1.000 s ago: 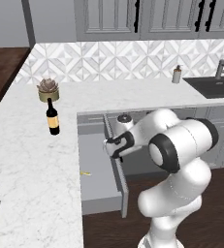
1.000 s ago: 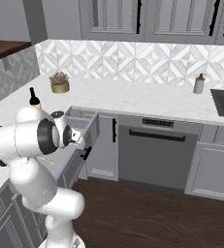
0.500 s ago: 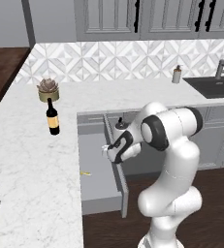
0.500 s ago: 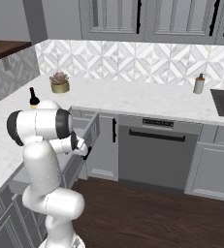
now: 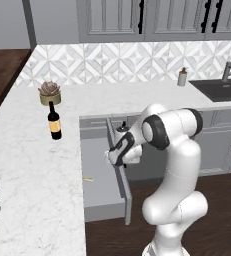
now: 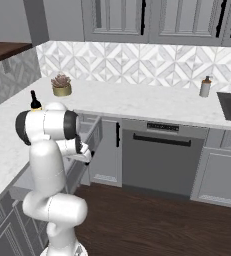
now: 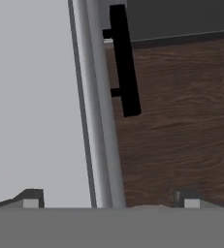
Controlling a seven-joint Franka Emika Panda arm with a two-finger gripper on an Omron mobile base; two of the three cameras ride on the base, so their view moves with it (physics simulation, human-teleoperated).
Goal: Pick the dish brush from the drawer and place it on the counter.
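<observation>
The drawer (image 5: 101, 162) stands pulled out from under the counter (image 5: 32, 165), a wide shallow grey tray. Its panelled front (image 5: 122, 180) faces right. The dish brush (image 5: 88, 178), a small yellow-green stick, lies on the tray floor by the counter edge. My gripper (image 5: 115, 155) hangs open just above the top rim of the drawer front. In the hand view my gripper (image 7: 108, 201) straddles that rim (image 7: 98, 126), with the grey tray floor (image 7: 31, 97) on one side and the black bar handle (image 7: 124, 63) on the other. From the right base view the gripper (image 6: 84, 152) sits by the drawer front (image 6: 93, 142).
A wine bottle (image 5: 54, 122) and a potted succulent (image 5: 49, 92) stand on the counter left of the drawer. A soap dispenser (image 5: 182, 77) and a dark sink (image 5: 222, 87) are at the back right. A narrow cabinet stands between the drawer and a dishwasher. Dark wood floor (image 7: 181, 121) lies below.
The arm's elbow has risen higher. The hand has stayed over the drawer front with its jaws open. The drawer and brush have not moved.
</observation>
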